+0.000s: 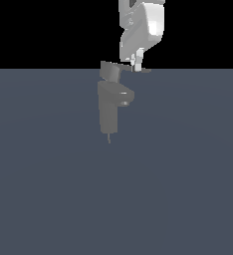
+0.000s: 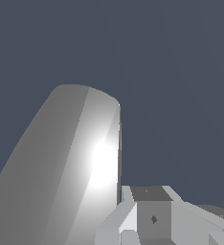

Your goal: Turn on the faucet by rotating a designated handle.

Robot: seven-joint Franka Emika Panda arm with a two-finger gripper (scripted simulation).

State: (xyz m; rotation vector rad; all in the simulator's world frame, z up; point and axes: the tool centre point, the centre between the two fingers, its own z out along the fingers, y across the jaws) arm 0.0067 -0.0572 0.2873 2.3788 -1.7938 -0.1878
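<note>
One tool [image 1: 137, 66], at top centre of the exterior view, hanging from a white arm [image 1: 142, 31]. Its tips sit at the lever blade, touching or just beside it; which one cannot be told. Finger spread cannot be told either: one pale finger shows there, and the wrist view gives only the blocky finger base [image 2: 152, 217].

One faucet [image 1: 110, 107], grey, upright, centre of the exterior view on the dark surface [image 1: 49, 189]. A thin pin shows under its column, a short stubby spout juts toward the exterior view's right.

One handle [image 1: 119, 70], topping the column: a thick hub at the exterior view's left, a thin flat blade running right to the tool. In the wrist view a broad, glossy grey blade [image 2: 71, 167] fills the lower left, likely this lever seen close.

Step in hand, as judged: contact at the blade's outer end, rotation not evidently begun. Next move likely calls for a sideways push on the blade tip, sweeping around the hub without slipping off the thin edge.
</note>
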